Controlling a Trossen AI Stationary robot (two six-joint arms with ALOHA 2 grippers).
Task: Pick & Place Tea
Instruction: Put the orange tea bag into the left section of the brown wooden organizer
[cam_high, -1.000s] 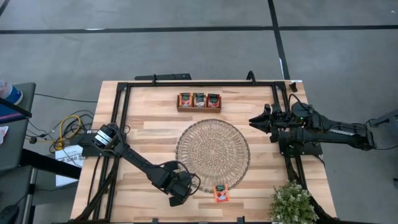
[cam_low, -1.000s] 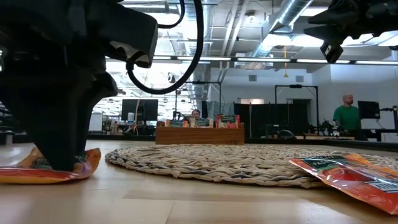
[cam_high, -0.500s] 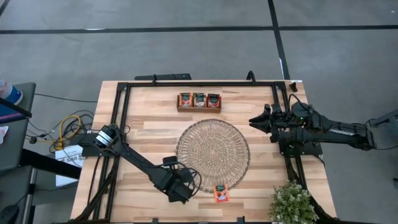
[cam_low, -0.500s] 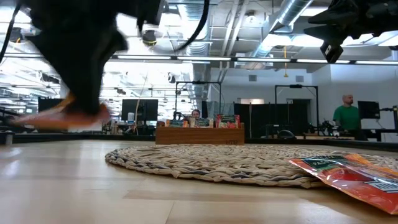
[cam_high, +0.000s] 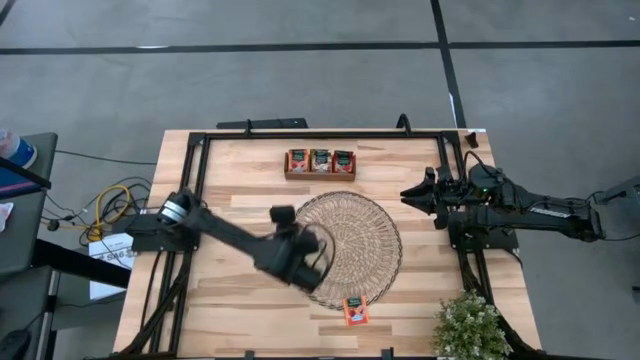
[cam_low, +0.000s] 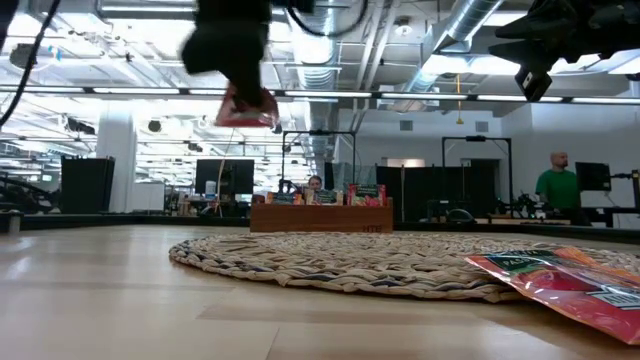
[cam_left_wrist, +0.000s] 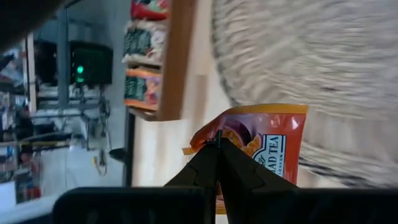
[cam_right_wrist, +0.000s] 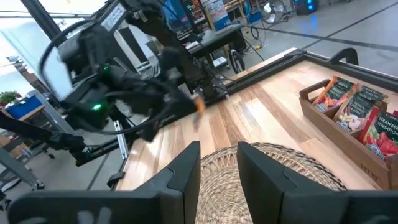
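My left gripper (cam_high: 306, 262) is above the left rim of the round woven mat (cam_high: 342, 247), shut on a red-orange tea packet (cam_low: 247, 107) that is high off the table. A second red-orange packet (cam_high: 354, 311) lies flat on the wood near the table's near edge, just off the mat; it also fills the low view's right corner (cam_low: 560, 282). More packets stand in the brown wooden tray (cam_high: 320, 162) by the far edge. My right gripper (cam_right_wrist: 217, 168) waits open at the table's right side, off the mat. My left gripper pinches the tea packet between its two shut fingertips (cam_left_wrist: 219, 149), at one edge of the packet (cam_left_wrist: 235, 132). The labelled face (cam_left_wrist: 270, 152) reaches out past the fingers. In the low view the packet hangs just below the fingers, lifted clear of table and mat.
A black frame (cam_high: 195, 180) runs along the table's left, far and right sides. A small green plant (cam_high: 470, 325) stands at the near right corner. Bare wood lies left of the mat. A person (cam_low: 556, 182) stands in the room beyond the table.
My left gripper has shut on the packet, risen from the table near the near edge and swung toward the far side and right, ending over the mat's left rim. The packet has gone from lying on the wood to lifted clear.
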